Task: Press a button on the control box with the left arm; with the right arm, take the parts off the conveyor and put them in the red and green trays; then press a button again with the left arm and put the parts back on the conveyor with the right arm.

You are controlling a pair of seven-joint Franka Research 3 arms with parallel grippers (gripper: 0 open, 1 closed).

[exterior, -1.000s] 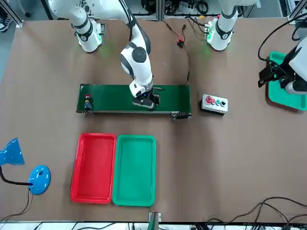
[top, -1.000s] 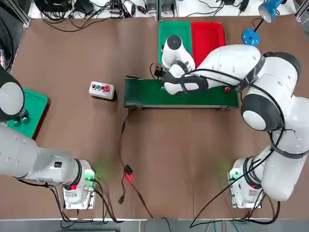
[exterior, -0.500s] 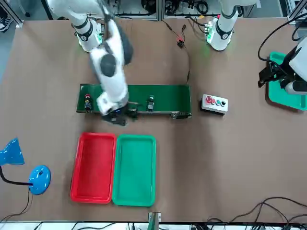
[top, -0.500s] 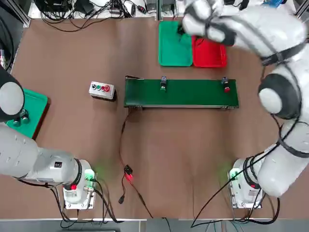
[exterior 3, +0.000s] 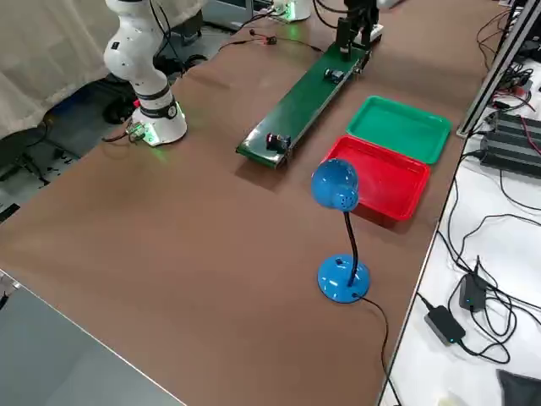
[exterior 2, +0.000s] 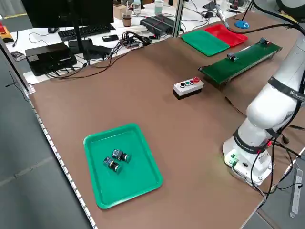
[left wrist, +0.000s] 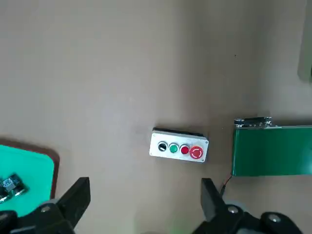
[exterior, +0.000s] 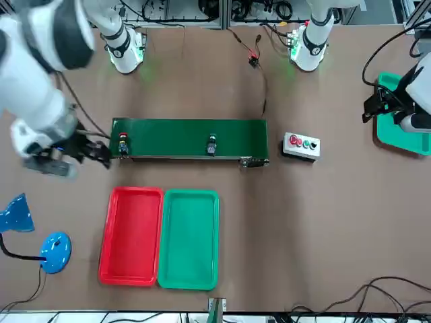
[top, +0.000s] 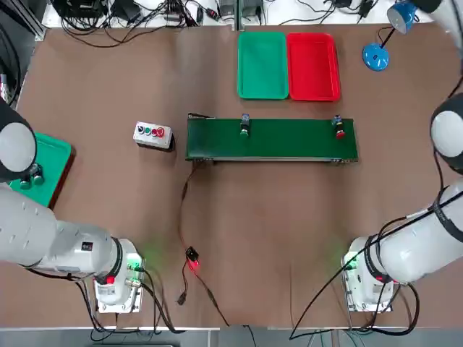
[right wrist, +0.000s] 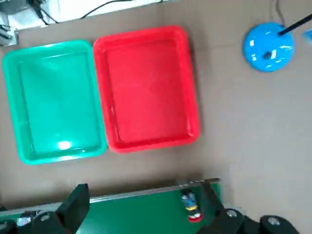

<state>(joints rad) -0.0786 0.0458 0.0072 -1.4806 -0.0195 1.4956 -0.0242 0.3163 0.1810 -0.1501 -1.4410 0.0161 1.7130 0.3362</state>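
Two small parts stand on the conveyor (top: 289,148): the red-capped part (top: 338,127) near the end on the right arm's side, the dark part (top: 244,125) nearer the other end, well apart from it. Both red and green trays lie on the table (exterior: 283,229) beyond the belt, side by side, the green tray (exterior: 188,239) and the red tray (exterior: 131,235) each with a bare floor.

The right tool (right wrist: 148,207) is wide open with nothing between its fingers; it hangs above the table close to the belt's red-capped end. The left tool (left wrist: 145,195) is also spread wide and holds nothing, over the left part of the table between the control box (left wrist: 179,145) and a green tray. In that tray sit two dark round pieces (exterior 2: 116,161), near each other.

The control box rests on the table just off the conveyor's left end, its row of green, red and dark buttons facing up. A blue lamp (exterior 3: 345,277) stands on the table near the red tray, and black cables (top: 130,36) lie along the table's far edge.
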